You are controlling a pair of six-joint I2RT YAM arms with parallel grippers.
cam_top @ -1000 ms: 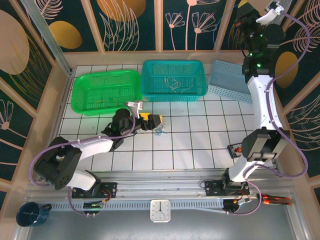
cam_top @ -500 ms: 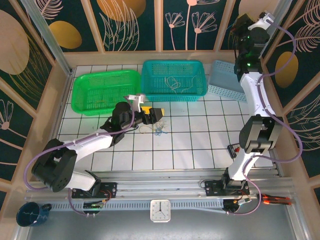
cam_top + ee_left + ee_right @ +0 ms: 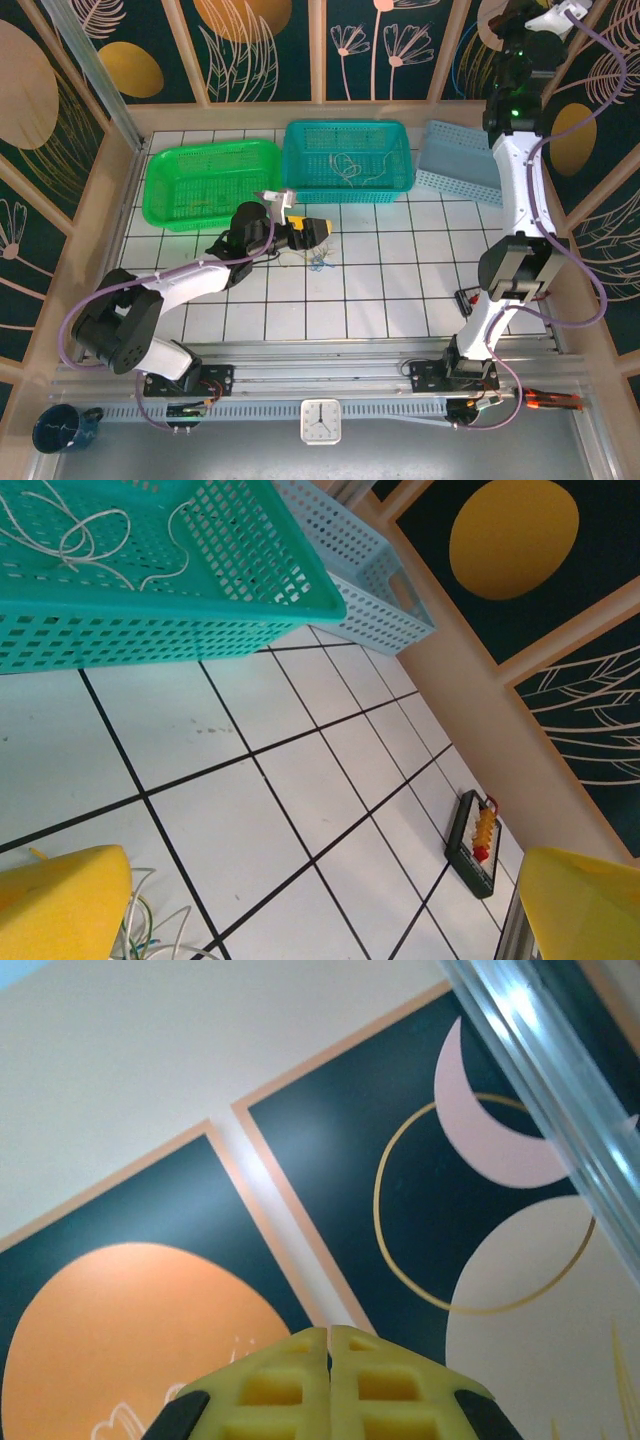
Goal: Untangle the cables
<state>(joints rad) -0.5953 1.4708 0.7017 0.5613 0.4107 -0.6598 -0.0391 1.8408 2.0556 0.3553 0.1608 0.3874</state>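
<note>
White-tiled desk [image 3: 400, 290] among leaf-panelled walls, with a teal basket [image 3: 345, 188] at the back and a small knot of cables [image 3: 316, 262] on the tiles before it.
The right hand [image 3: 330, 1345] is raised high, pressed together and empty. The left hand [image 3: 305, 232] is spread wide well above the knot, slightly farther forward than a second ago. The cables look light, limp and springy, so pinch one loose end at the knot's edge.
</note>
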